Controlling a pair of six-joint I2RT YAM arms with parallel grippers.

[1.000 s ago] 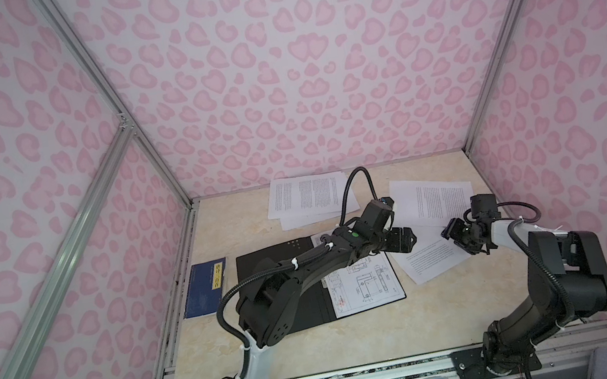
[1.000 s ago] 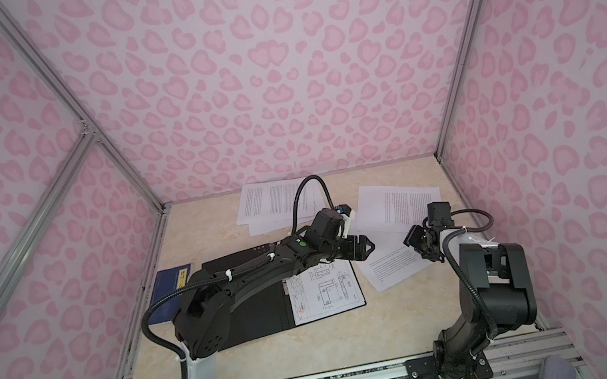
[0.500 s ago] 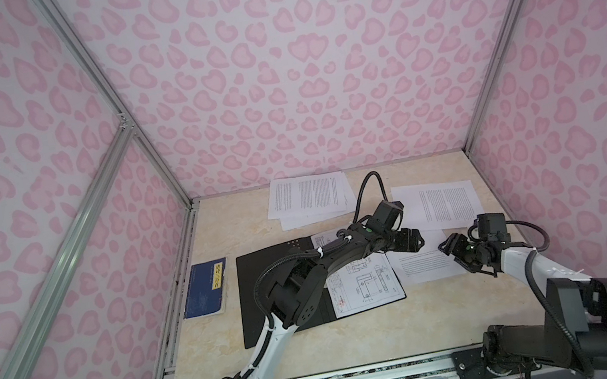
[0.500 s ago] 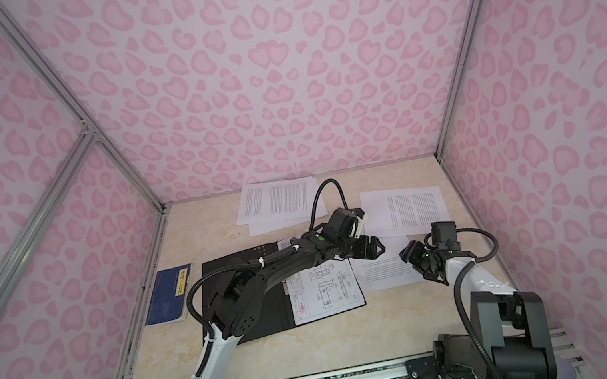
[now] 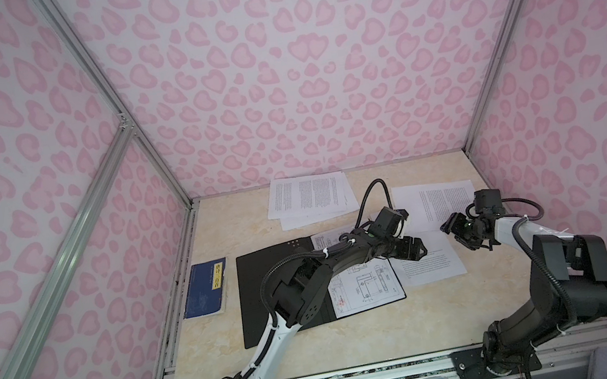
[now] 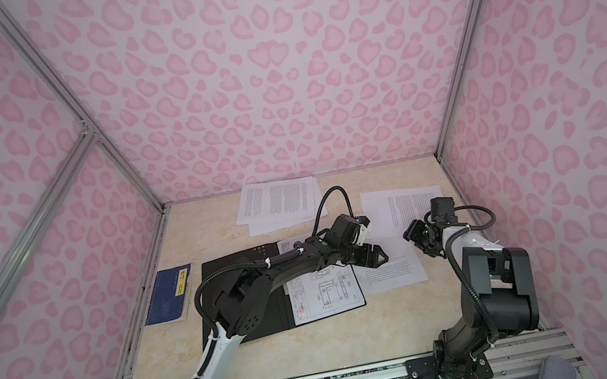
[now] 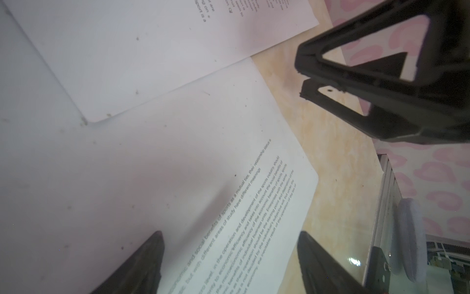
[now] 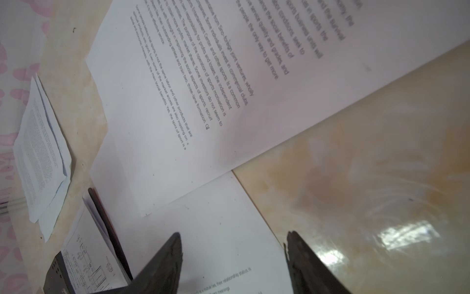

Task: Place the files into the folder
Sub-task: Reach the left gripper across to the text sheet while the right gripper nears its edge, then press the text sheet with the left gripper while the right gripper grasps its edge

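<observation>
**Findings**
- The folder (image 5: 257, 274) lies open at the centre of both top views, black inside up. One drawing sheet (image 5: 369, 284) is already on its right half.
- A text sheet (image 5: 433, 266) lies flat on the counter (image 5: 361, 336), just right of the folder. The corner of a second text sheet (image 5: 442, 197), above it in frame, appears to overlap it.
- A stack (image 5: 307, 198) sits at upper centre. The blue booklet (image 5: 207, 287) at left is not part of the job.
- L fingers (image 7: 142, 264) are set wide and empty over the text sheet's folder-side end. Contact w/ the paper can't be told.
- R fingers (image 8: 165, 264) are apart and empty, over that sheet's right-hand edge.

**Assessment**
- The step in hand is prob. shifting the text sheet into the folder.
- Rec.: press it flat and drag toward frame left, low and slow. The leading edge should ride over the folder rim and drawing sheet, not under.
- Pin the second text sheet w/ the R fingers, else it may trail along.

**Clearance**
- Bare counter below the folder and text sheet gives good room.
- R arm (image 5: 561, 271) is close to the right wall.
- The two sets of fingers are near each other, so approx. paths need care.
</observation>
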